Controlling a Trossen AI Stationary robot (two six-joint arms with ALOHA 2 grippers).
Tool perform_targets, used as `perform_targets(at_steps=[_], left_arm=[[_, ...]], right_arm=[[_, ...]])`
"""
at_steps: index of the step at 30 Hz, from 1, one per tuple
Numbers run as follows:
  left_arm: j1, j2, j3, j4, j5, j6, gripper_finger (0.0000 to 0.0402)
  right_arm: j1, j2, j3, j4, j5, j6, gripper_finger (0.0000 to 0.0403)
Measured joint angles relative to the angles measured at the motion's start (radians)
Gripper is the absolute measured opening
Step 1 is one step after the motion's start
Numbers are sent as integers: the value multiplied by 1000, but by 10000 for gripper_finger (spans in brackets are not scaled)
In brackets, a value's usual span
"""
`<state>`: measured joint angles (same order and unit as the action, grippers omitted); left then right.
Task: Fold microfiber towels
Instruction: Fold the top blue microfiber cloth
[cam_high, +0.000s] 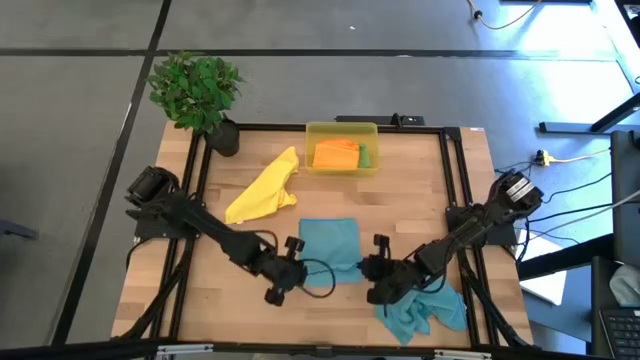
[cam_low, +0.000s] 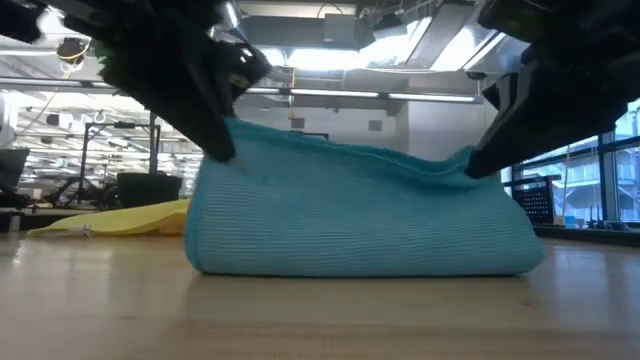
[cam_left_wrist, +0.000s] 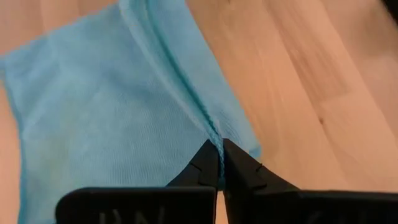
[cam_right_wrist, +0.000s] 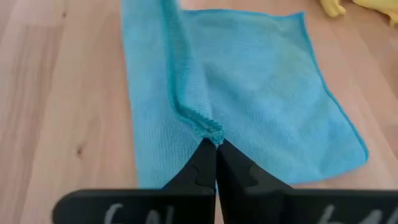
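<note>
A: Where's the teal towel (cam_high: 328, 245)?
B: Just in front of the yellow bin (cam_high: 341, 149); left gripper (cam_high: 297, 246) and right gripper (cam_high: 377, 243) each pinch a lifted edge, bare wood beside.

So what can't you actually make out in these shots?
- Cloths in the yellow bin: high view, too small to count.
- Crumpled teal towel: high view, partly under the right gripper.
- Table behind the lifted teal towel: low view, hidden by it.
</note>
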<state>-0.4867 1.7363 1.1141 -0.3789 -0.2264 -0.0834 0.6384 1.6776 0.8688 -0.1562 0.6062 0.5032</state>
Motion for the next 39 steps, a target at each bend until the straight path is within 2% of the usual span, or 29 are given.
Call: perform_targets(at_steps=[5, 11, 17, 21, 29, 39], left_arm=[[27, -2, -75, 114, 72, 1, 0], [30, -68, -222, 303, 71, -44, 0], [87, -174, -294, 326, 11, -45, 0], [161, -234, -324, 329, 2, -15, 0], [335, -235, -383, 327, 72, 32, 0], [420, -191, -388, 366, 135, 85, 0]], right_arm=[[-9, -52, -146, 228, -35, 25, 0], [-3, -52, -235, 403, -30, 39, 0], [-63, -87, -235, 399, 73, -12, 0], [-116, -100, -237, 395, 103, -22, 0], [-217, -90, -239, 326, 101, 16, 0], [-293, -23, -238, 302, 34, 70, 0]])
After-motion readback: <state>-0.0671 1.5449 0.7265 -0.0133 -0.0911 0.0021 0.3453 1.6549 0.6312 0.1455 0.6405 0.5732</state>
